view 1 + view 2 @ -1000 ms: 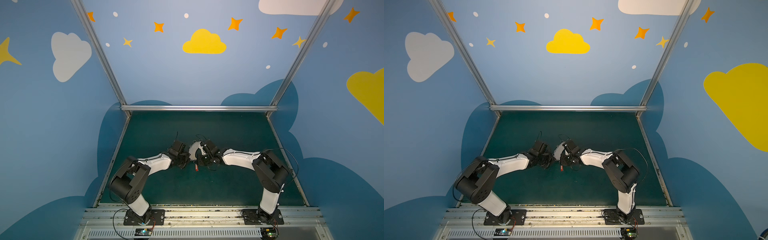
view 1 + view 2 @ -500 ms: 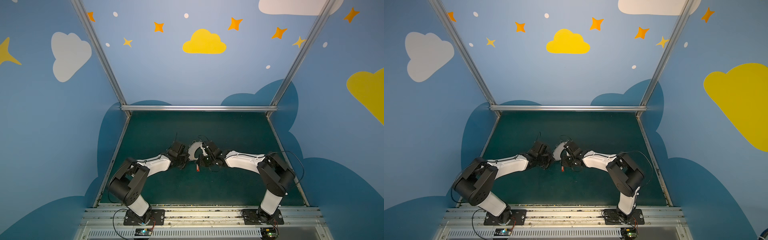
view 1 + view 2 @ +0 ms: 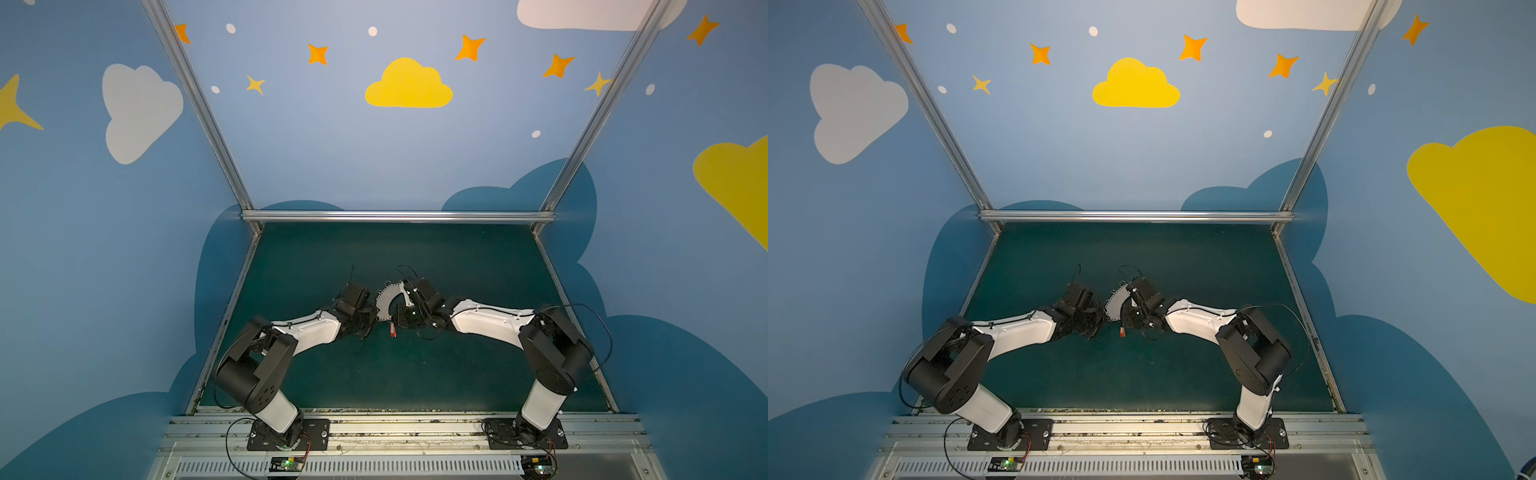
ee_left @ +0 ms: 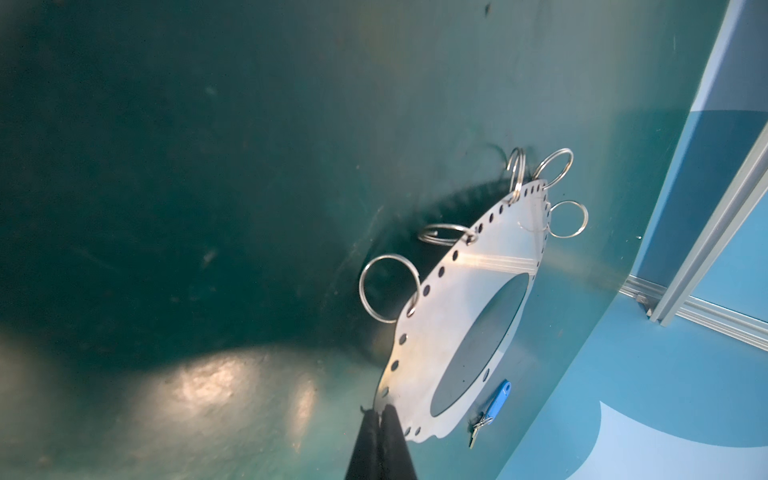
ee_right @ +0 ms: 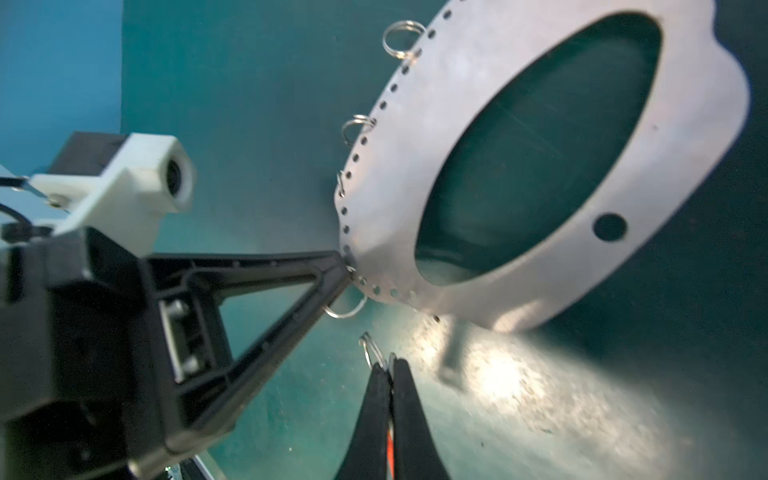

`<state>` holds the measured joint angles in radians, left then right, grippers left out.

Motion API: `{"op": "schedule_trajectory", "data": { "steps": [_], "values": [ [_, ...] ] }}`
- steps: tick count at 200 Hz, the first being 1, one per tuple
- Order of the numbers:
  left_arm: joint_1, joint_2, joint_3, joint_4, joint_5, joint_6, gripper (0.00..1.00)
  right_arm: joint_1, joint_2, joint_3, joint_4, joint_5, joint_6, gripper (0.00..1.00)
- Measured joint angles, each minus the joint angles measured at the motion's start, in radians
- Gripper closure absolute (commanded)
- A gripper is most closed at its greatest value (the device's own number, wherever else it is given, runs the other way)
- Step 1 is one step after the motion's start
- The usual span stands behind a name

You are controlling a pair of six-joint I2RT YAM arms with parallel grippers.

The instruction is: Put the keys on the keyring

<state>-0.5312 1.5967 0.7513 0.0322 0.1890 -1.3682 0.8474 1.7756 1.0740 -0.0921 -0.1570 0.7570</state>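
1. Your right gripper [image 5: 390,365] is clenched on the red-tagged key [image 3: 392,329], its tag hanging below.
2. Your left gripper [image 4: 380,411] pinches the keyring [image 4: 457,299] by its edge: a flat grey oval plate, holes along the rim, wire rings [image 4: 388,286] attached, held tilted over the mat [image 4: 166,166].
3. The blue-tagged key [image 4: 496,405] lies on the mat beyond.

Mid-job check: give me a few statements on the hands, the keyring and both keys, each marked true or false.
The left hand clamps the keyring's edge. True.
The keyring lies flat on the mat. False: it is held tilted.
The right hand grips the blue-tagged key. False: that key lies on the mat; the right hand holds the orange-tagged key.
A split ring pokes past the right hand's fingertips. True.
The keyring carries no wire rings. False: several hang from its edge holes.
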Motion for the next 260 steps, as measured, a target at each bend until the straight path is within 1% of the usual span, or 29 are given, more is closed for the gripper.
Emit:
{"op": "schedule_trajectory", "data": {
  "steps": [41,130,260],
  "values": [
    [-0.001,0.0,0.0,0.002,0.0,-0.002,0.96,0.002,0.043,0.056,-0.026,0.0,-0.006,1.0],
    [-0.002,0.0,0.0,0.005,0.0,-0.005,0.96,0.01,0.097,0.106,-0.094,0.0,-0.013,1.0],
    [-0.006,0.0,0.0,0.013,-0.011,-0.006,0.96,0.017,0.119,0.149,-0.127,-0.003,-0.034,1.0]
  ]
}}
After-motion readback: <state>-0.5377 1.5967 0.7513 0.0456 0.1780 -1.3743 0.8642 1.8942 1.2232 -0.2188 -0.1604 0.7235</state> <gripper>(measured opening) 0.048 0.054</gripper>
